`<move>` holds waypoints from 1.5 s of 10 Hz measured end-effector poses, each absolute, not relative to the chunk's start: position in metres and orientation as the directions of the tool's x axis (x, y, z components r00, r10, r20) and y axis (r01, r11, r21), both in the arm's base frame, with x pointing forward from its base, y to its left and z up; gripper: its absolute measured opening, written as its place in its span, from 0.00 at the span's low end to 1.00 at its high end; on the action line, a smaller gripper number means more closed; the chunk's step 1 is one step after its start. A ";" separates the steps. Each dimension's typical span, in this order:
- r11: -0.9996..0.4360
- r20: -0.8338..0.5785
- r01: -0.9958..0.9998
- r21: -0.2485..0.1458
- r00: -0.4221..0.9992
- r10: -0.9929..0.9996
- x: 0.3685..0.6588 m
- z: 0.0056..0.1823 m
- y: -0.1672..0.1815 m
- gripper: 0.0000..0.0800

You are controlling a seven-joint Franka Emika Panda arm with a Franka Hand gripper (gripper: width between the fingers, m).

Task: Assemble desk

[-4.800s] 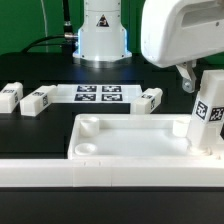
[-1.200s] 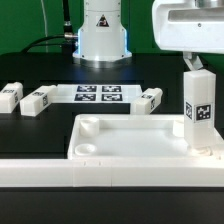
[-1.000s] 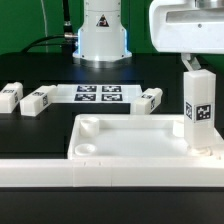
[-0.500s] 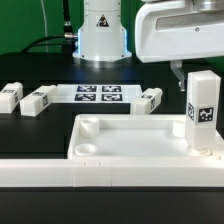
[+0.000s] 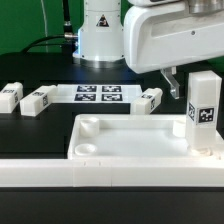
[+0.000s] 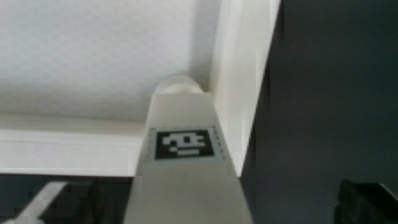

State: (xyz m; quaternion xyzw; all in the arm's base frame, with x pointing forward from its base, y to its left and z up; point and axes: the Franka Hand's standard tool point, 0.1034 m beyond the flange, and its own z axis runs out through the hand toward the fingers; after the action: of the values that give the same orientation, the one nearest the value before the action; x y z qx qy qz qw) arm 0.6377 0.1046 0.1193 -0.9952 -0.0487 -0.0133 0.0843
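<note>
While the gripper (image 5: 183, 82) hangs with jaws spread, clasping nothing, one smooth white block leg (image 5: 204, 110), square-sided and tag-marked, stands upright in the corner at the exterior view's right of the single rectangular, raised-rimmed desk panel (image 5: 130, 135), three round sockets (image 5: 88, 125) showing; three more legs (image 5: 37, 100) lie on the black table (image 5: 40, 130) beyond

White panel (image 5: 130, 138) lies flat, one tagged leg (image 5: 203, 108) upright in its corner socket.
</note>
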 end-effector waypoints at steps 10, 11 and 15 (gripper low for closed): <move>-0.983 0.029 0.064 -0.174 0.998 0.060 0.649 0.125 0.098 0.38; -0.982 0.023 0.019 -0.189 1.000 0.015 0.649 0.125 0.095 0.38; -0.890 -0.043 -0.418 -0.183 0.908 -0.418 0.649 0.124 0.091 0.38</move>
State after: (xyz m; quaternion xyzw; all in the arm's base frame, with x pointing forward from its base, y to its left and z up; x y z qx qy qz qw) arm 0.6494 0.0913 0.1240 -0.9721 0.2149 0.0010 0.0944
